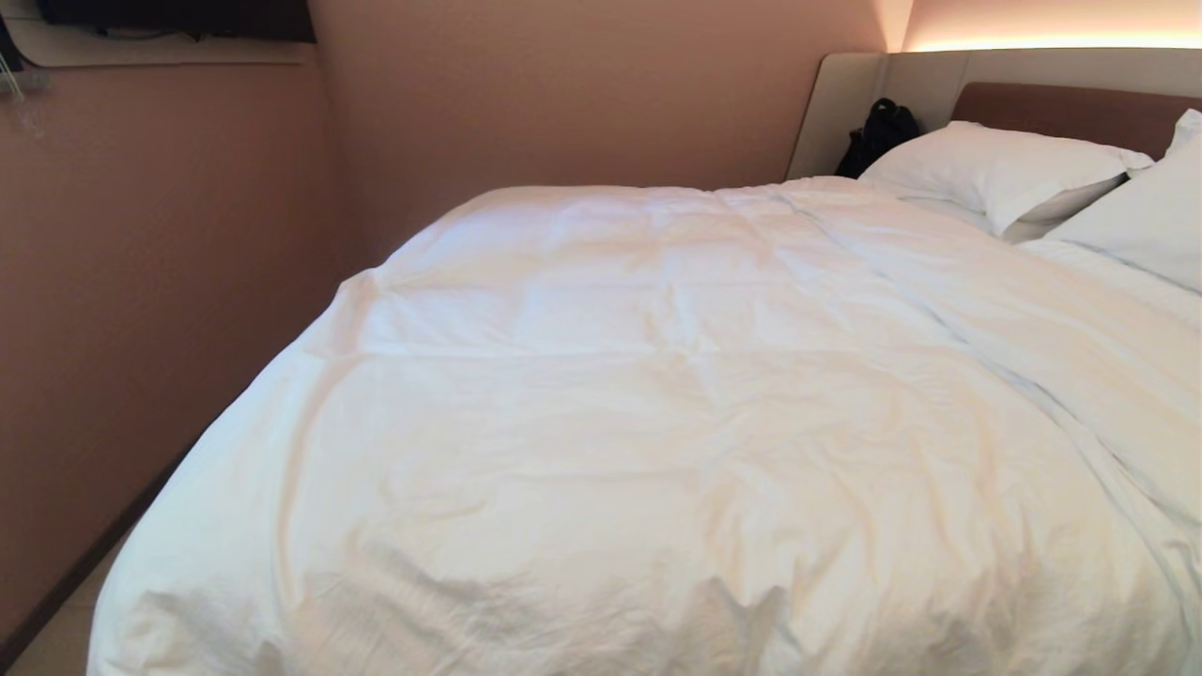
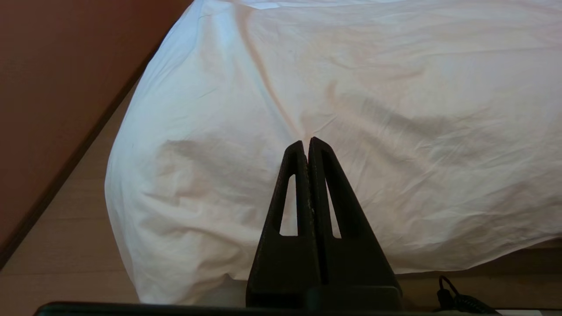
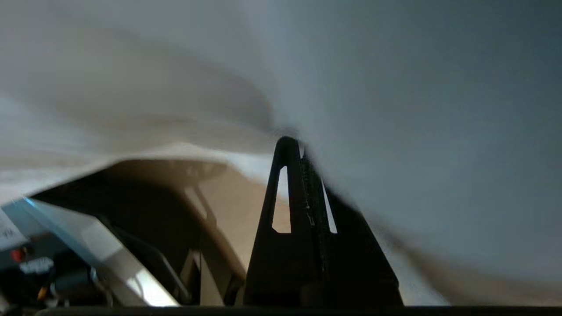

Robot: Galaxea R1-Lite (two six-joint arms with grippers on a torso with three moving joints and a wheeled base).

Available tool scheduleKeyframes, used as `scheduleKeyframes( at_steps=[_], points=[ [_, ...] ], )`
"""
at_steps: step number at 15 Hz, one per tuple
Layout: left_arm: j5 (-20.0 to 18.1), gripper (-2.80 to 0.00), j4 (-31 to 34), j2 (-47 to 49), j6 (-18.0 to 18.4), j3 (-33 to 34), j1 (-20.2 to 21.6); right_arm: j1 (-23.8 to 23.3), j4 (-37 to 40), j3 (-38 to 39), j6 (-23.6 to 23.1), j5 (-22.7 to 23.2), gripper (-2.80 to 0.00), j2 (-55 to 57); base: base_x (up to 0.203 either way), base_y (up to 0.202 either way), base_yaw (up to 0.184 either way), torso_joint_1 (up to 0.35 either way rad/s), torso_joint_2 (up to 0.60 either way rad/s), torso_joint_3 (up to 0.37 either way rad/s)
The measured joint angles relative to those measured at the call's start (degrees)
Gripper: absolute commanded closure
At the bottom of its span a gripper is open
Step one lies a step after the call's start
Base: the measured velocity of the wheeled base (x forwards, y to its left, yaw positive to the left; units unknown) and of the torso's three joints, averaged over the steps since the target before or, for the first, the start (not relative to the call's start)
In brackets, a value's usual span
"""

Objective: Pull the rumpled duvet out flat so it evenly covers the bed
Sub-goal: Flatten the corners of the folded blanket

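Through the left wrist camera I see my left gripper (image 2: 306,142), two black tapered plastic fingers (image 2: 290,193) with slotted cut-outs, pressed together tip to tip with nothing between them. Beyond the tips lies the puffy white wrinkled cotton duvet (image 2: 373,109), its rounded corner hanging over the bed's edge toward the pale wood-look floor (image 2: 66,254). A reddish-brown wall (image 2: 66,66) with a dark skirting strip runs beside the bed. A black coiled cable (image 2: 456,300) sits near the gripper's base.

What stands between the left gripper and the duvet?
Nothing visible does. The left gripper is shut and points at the duvet near the bed's foot corner, with only open air between them.
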Motion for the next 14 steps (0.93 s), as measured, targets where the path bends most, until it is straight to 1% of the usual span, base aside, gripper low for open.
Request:
scheduleKeyframes(
  at_steps=[4, 7, 9, 10, 12, 14],
  points=[
    [0.04, 0.0, 0.0, 0.0, 0.0, 0.0, -0.02, 1.21, -8.13, 10.53, -1.17, -7.22, 0.0, 2.09, 0.0, 0.0, 0.0, 0.0, 0.0, 0.0],
    [0.0, 0.0, 0.01, 0.0, -0.01, 0.0, 0.01, 1.67, -16.51, 15.11, -2.38, -10.97, 0.0, 1.51, 0.0, 0.0, 0.0, 0.0, 0.0, 0.0],
    [0.0, 0.0, 0.02, 0.0, -0.02, 0.0, 0.02, 1.6, -20.9, 16.6, -2.85, -11.48, 0.0, -1.23, 0.0, 0.0, 0.0, 0.0, 0.0, 0.0],
    [0.02, 0.0, 0.01, 0.0, -0.02, 0.0, 0.01, 1.49, -21.82, 17.07, -3.06, -11.22, 0.0, -3.71, 0.0, 0.0, 0.0, 0.0, 0.0, 0.0],
    [-0.01, 0.0, 0.01, 0.0, 0.0, 0.0, 0.01, 1.2, -21.83, 17.45, -3.26, -10.01, 0.0, -8.78, 0.0, 0.0, 0.0, 0.0, 0.0, 0.0],
    [0.0, 0.0, 0.01, 0.0, 0.0, 0.0, 0.01, 0.88, -20.7, 17.64, -3.62, -7.73, 0.0, -13.68, 0.0, 0.0, 0.0, 0.0, 0.0, 0.0]
  ],
)
